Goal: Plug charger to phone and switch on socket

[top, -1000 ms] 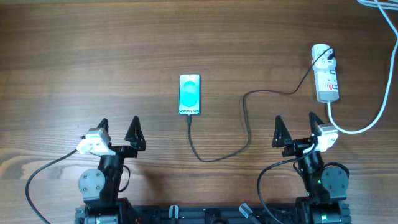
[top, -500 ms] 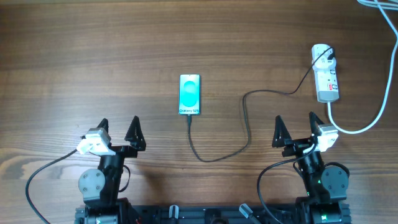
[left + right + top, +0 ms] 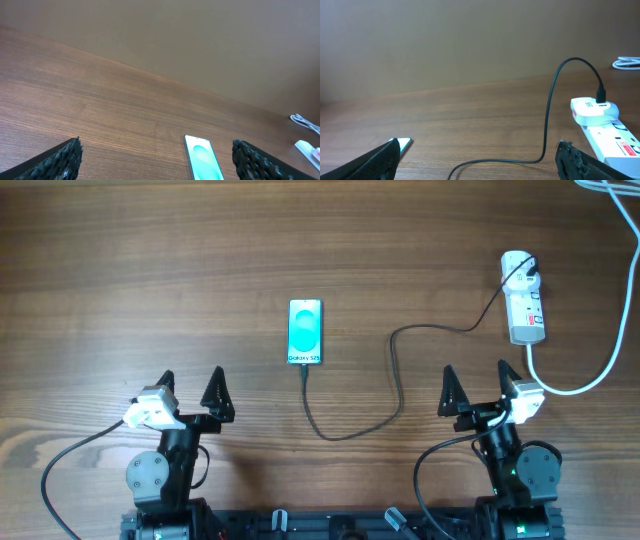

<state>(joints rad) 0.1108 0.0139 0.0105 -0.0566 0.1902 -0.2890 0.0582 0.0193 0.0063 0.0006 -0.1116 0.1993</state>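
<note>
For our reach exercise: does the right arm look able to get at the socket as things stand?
Probably yes: the right gripper is open, with only bare table between it and the socket; the charger lies aside.

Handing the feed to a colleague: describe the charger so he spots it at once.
Find the white socket, far right on the table. The charger runs from its far end, leftward across the wood, ending by the near edge of the teal phone. Unlike the thick white cord beside it, it is thin and black.
</note>
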